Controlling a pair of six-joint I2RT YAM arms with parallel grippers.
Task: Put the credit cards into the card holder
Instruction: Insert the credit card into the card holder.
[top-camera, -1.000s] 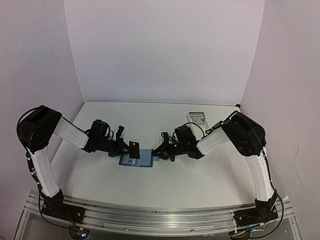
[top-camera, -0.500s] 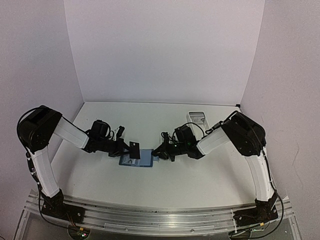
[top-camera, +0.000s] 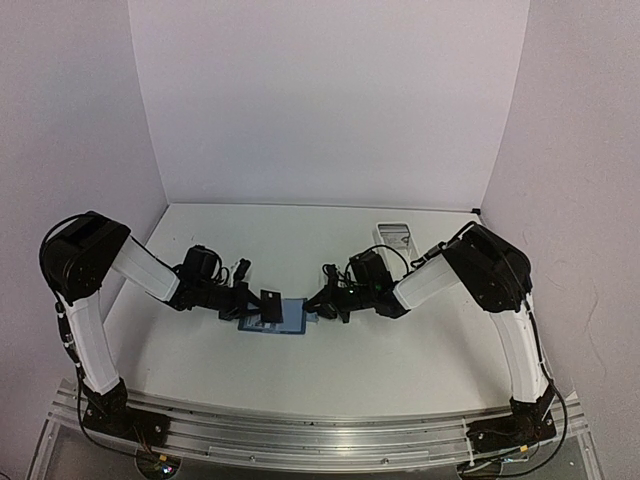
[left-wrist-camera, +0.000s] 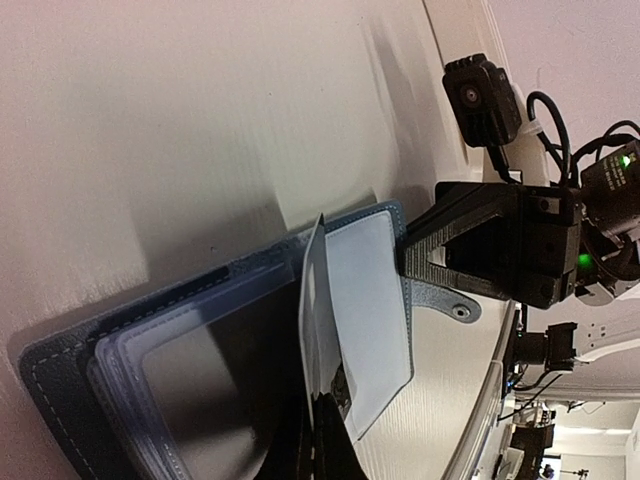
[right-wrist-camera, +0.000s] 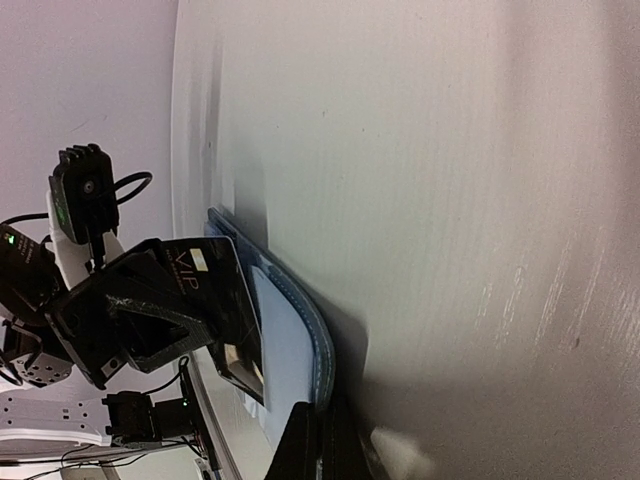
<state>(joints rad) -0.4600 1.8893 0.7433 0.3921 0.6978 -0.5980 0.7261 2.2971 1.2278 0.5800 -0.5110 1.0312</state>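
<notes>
Card holder, dark blue, open, pale inside

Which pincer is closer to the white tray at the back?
Right. The right pincer sits front-left of the white tray; the left pincer lies farther left, beyond the card holder.

Counts: 1 card holder, 1 black card, 1 white tray, 2 hands: left hand, right hand. 1 tabletop.

Card holder between left hand (card in it), right hand.
</notes>
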